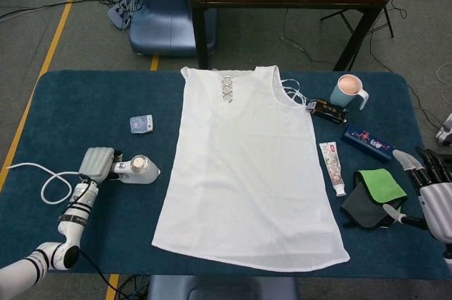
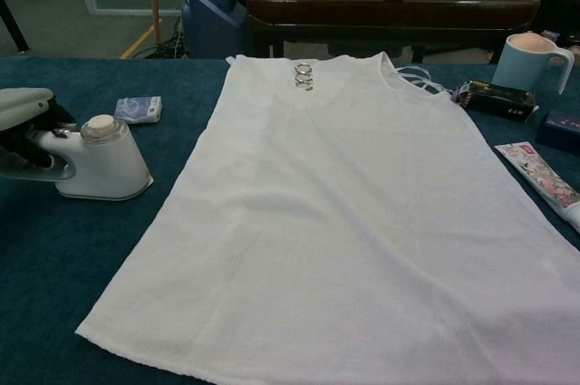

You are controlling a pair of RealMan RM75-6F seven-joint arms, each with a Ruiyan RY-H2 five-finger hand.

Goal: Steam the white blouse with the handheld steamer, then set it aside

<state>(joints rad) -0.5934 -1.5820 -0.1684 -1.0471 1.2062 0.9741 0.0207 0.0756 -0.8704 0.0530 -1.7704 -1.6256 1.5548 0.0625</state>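
Note:
The white blouse (image 1: 247, 166) lies flat in the middle of the blue table, neckline at the far side; the chest view shows the blouse (image 2: 353, 213) filling most of the frame. The white handheld steamer (image 1: 139, 169) stands on the table just left of the blouse's left edge. My left hand (image 1: 97, 162) grips its handle. In the chest view the steamer (image 2: 101, 160) and left hand (image 2: 23, 127) sit at the far left. My right hand (image 1: 434, 194) hovers at the table's right edge, fingers apart and holding nothing.
A small packet (image 1: 141, 124) lies beyond the steamer, whose white cord (image 1: 39, 180) loops at the left. Right of the blouse are a mug (image 1: 349, 90), a black box (image 1: 329, 111), a blue box (image 1: 367, 141), a tube (image 1: 332, 166) and a green-and-grey cloth (image 1: 373, 196).

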